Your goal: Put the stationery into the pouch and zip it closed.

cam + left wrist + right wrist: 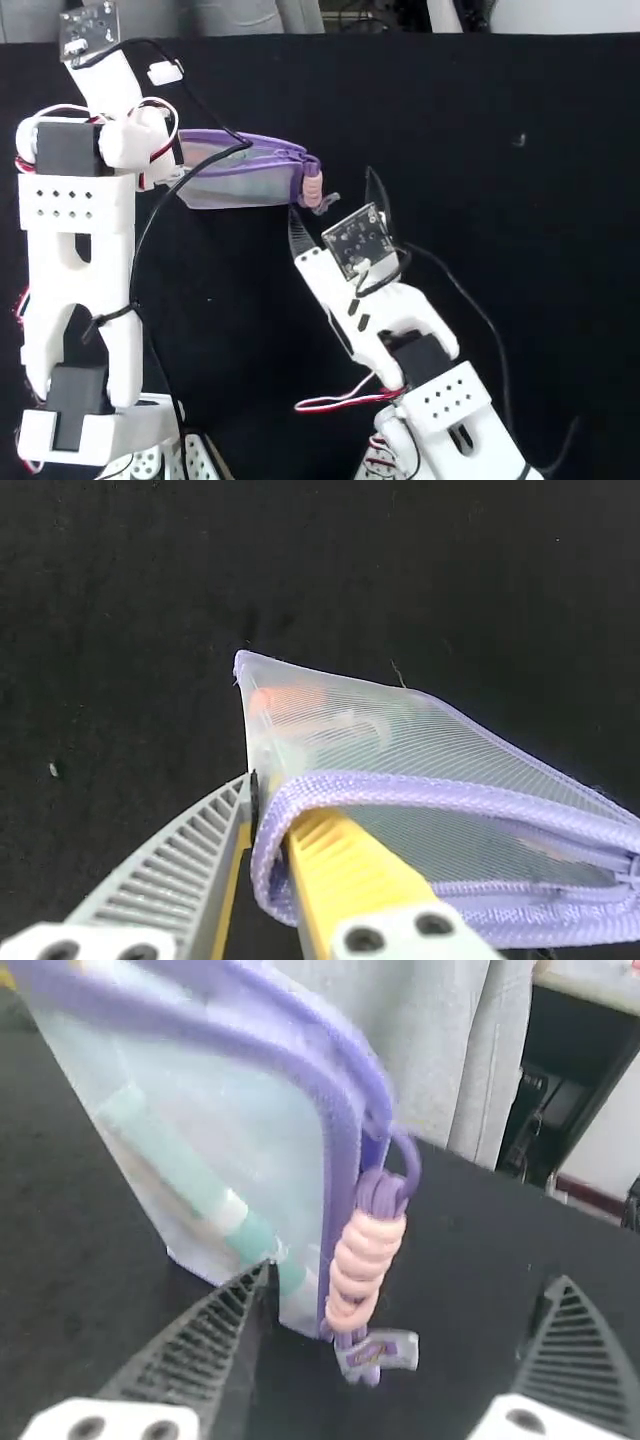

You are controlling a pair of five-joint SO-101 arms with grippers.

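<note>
A translucent pouch (pixel 245 172) with purple zipper trim hangs above the black table, held at one end. My left gripper (pixel 265 815) is shut on its purple edge, one yellow and one grey finger pinching the trim. Stationery shows through the pouch (pixel 400 750), with something orange in one corner. A teal and white pen (pixel 190 1185) lies inside the pouch (pixel 220 1130). The pink coiled zipper pull (pixel 365 1255) dangles at the pouch's other end. My right gripper (pixel 410 1275) stands open just short of the pull, which hangs between its black fingers. In the high view the right gripper (pixel 338 215) sits just below the pull (pixel 313 187).
The black table (pixel 520 200) has free room to the right and behind the pouch. A black cable (pixel 165 200) from the left arm drapes across the pouch. Grey cloth (pixel 450 1050) and room clutter stand beyond the table's far edge.
</note>
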